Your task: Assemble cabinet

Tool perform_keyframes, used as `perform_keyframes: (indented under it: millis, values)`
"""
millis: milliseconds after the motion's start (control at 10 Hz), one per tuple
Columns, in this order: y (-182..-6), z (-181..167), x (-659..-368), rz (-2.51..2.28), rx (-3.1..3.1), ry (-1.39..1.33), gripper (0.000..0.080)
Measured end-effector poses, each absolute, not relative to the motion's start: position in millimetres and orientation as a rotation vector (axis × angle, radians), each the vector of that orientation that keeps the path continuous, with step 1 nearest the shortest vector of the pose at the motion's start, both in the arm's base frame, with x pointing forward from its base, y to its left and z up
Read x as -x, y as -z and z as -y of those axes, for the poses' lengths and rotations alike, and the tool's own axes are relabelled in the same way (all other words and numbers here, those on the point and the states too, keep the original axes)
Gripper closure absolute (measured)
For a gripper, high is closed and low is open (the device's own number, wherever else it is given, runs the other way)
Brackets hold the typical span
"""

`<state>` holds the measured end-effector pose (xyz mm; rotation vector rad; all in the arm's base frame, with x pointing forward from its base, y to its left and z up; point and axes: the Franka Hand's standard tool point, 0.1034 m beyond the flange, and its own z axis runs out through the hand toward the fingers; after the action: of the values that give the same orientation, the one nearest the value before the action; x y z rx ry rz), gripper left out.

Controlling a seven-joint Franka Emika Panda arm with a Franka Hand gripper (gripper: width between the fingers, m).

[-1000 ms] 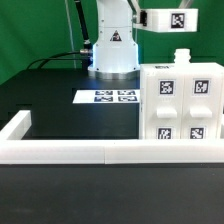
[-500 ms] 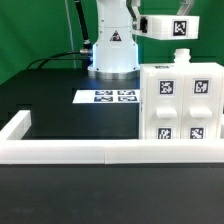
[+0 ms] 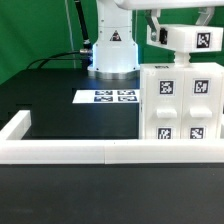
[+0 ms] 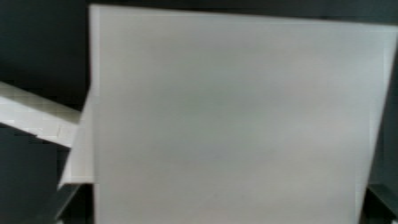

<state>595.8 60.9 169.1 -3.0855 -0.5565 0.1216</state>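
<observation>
Tagged panel [image 3: 190, 38] has dropped rightward, now hovering at 12 o'clock just above cabinet body [image 3: 180, 105]; gripper [image 3: 157, 22] clamped on it. I judge lowering and seating comes next.

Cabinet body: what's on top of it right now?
A tagged white part hangs just above the cabinet body. The top surface beneath it, and any contact between them, is covered from view; the wrist view shows only the part's white face.

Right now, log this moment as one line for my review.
gripper: shut on tagged white part | part: in air above box body, not seated | marker board: flat on table
</observation>
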Motion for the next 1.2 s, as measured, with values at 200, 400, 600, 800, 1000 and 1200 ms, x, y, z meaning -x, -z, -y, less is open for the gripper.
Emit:
perform_keyframes:
  millis: [200,400,600,800,1000,1200]
  values:
    - [-168.0,-67,-596,0.565,3.084,-0.119,0.0236]
    - [-168.0,-68,-600,0.577,3.082,-0.111,0.0236]
    - [-168.6,-67,-606,0.611,3.077,-0.103,0.0236]
    - [-168.7,-64,-610,0.658,3.068,-0.099,0.0236]
    - [-168.7,-61,-611,0.666,3.066,-0.094,0.0236]
    - [-169.1,-58,-614,0.684,3.065,-0.066,0.0236]
